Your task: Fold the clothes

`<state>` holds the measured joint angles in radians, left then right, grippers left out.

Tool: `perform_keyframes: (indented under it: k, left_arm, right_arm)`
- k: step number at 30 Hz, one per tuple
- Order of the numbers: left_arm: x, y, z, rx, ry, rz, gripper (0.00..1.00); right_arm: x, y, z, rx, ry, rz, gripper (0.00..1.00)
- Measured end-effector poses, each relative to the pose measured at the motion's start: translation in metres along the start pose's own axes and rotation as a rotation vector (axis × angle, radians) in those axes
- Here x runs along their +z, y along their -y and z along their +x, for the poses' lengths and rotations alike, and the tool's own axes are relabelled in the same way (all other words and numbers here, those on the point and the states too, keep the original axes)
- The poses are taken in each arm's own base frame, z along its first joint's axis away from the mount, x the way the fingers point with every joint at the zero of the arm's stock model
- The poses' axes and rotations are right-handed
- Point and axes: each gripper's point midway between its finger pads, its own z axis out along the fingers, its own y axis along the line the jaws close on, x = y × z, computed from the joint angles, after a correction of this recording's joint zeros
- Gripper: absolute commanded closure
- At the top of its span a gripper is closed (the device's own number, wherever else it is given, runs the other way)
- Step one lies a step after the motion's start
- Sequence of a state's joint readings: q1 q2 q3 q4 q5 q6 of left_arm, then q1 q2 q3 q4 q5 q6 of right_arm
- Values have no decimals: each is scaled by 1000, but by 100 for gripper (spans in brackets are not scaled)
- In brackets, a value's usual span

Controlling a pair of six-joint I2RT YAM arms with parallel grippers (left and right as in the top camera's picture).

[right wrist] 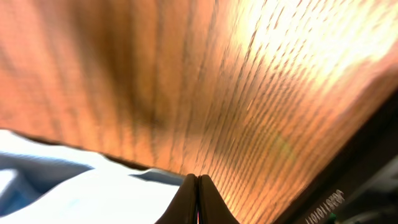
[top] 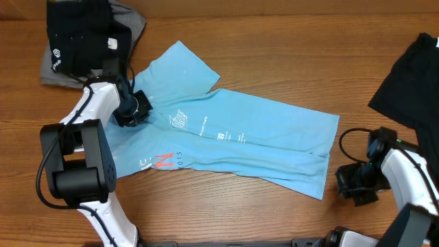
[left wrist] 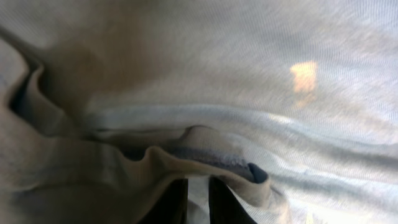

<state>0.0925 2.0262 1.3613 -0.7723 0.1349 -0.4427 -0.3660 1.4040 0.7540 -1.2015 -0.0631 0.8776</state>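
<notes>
A light blue T-shirt (top: 240, 137) with white lettering and a red-orange print lies lengthwise across the wooden table (top: 274, 41), one sleeve pointing to the back left. My left gripper (top: 137, 108) rests on the shirt's left end beside that sleeve. In the left wrist view its dark fingers (left wrist: 177, 199) stand a narrow gap apart, their tips under a fold of pale cloth (left wrist: 217, 93) that fills the frame. My right gripper (top: 343, 182) sits on bare table just past the shirt's lower right corner. It is shut with nothing in it (right wrist: 198, 186), and the shirt's edge (right wrist: 74, 186) lies to its left.
A black garment (top: 79, 34) lies piled on a grey one (top: 134, 24) at the back left, close behind the left arm. Another black garment (top: 411, 75) covers the back right corner. The table's front edge runs in front of the right wrist.
</notes>
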Motion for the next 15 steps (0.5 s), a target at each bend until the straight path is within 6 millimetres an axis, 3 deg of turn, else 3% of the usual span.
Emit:
perform_keyframes:
  k: [4,7,11,12,13,14,15]
  left_arm:
    - [-13,-1,1,-7,-41,-34,89]
    - [-34,3,-3,-10,-63,-48,89]
    - [-66,13,-13,-4,-54,-47,80]
    - [-72,16,-14,4,-52,-46,70]
    - [-76,18,-13,17,-53,-46,49]
    - [-78,20,-13,26,-54,-47,22]
    - [-78,24,-11,40,-56,-49,6]
  right_arm:
    - [-21,-10,-8,-45,60,-62,96]
    - [-33,-27,-7,-161,69,-144,96]
    - [-37,-40,3,-309,28,-220,96]
    - [-37,-42,5,-333,23,-229,91]
    - [-38,-45,7,-353,20,-238,82]
    - [-38,-48,9,-375,20,-249,73]
    - [-39,-51,10,-394,24,-259,59]
